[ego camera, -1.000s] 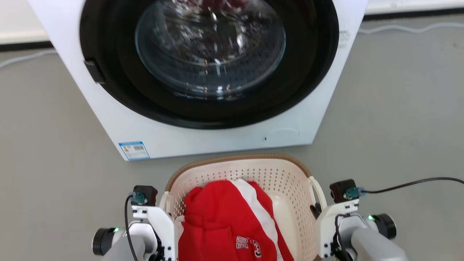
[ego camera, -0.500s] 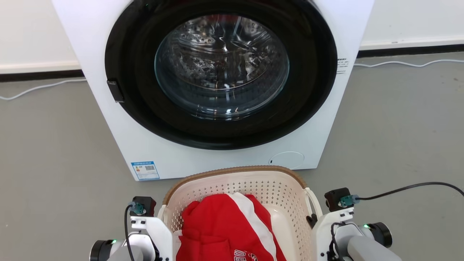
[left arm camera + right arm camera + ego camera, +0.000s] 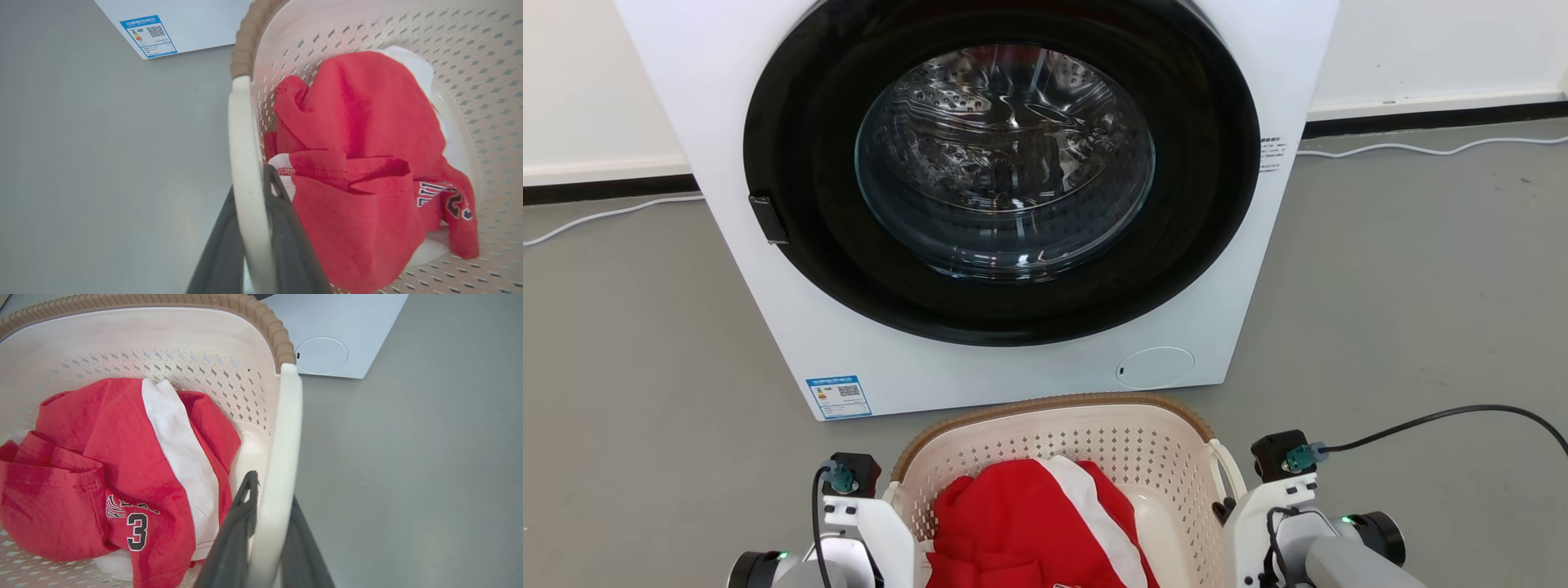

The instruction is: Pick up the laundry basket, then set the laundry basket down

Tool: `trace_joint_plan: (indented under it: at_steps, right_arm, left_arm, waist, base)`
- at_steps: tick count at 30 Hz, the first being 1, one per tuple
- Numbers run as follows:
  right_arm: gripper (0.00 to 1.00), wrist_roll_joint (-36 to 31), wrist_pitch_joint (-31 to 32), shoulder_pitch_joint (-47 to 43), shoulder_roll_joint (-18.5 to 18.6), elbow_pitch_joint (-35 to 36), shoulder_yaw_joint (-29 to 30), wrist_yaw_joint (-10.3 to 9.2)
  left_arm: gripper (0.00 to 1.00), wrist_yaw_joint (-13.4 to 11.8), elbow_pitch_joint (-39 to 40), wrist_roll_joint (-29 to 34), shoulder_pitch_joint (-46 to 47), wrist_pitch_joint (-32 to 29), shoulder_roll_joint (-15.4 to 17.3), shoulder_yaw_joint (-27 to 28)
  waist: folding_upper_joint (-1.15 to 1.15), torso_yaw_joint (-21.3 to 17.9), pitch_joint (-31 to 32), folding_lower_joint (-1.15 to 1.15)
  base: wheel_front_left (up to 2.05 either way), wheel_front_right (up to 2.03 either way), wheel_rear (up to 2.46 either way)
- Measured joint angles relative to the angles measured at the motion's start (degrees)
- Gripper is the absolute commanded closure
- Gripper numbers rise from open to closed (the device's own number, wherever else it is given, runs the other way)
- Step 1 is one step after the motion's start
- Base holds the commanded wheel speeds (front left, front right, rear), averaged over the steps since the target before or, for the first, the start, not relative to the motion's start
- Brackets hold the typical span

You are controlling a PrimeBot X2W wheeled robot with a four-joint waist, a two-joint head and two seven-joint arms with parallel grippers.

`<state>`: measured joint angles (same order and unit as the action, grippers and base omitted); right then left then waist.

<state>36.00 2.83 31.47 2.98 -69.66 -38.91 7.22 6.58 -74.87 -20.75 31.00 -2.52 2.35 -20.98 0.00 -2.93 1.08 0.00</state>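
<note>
Head view is taking in the grey floor [image 3: 1405,310] and, standing on it, a white front-loading washer [image 3: 1013,371] whose round glass door [image 3: 1005,159] is sitting closed in its black ring. Just in front of the washer the laundry basket [image 3: 1111,445] is sitting between the two arms, at the bottom middle of the frame. Whether its base is touching the floor I cannot tell. A red garment [image 3: 1013,531] with a white band is lying heaped inside it, a number 3 showing in the right wrist view. The left gripper [image 3: 250,183] is clamping the basket's left loop handle [image 3: 243,134], one dark finger on each side of it; the right gripper [image 3: 273,490] is pinching the right loop handle [image 3: 286,428] the same way — jaws closed on the plastic. A blue sticker [image 3: 838,396] is showing at the washer's lower left corner.
</note>
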Motion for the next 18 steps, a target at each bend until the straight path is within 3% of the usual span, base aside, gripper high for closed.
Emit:
trace_joint_plan:
  at_steps: [18]
  right_arm:
    - [1.0, 3.31, 0.19, 0.09, 0.04, -0.56, -2.79, -0.01]
  left_arm:
    - [1.0, 0.05, -0.03, -0.99, 0.0, -0.44, 0.15, -1.54]
  waist:
    - [0.0, -0.6, -0.25, 0.0]
  base:
    - [0.0, 0.0, 0.0]
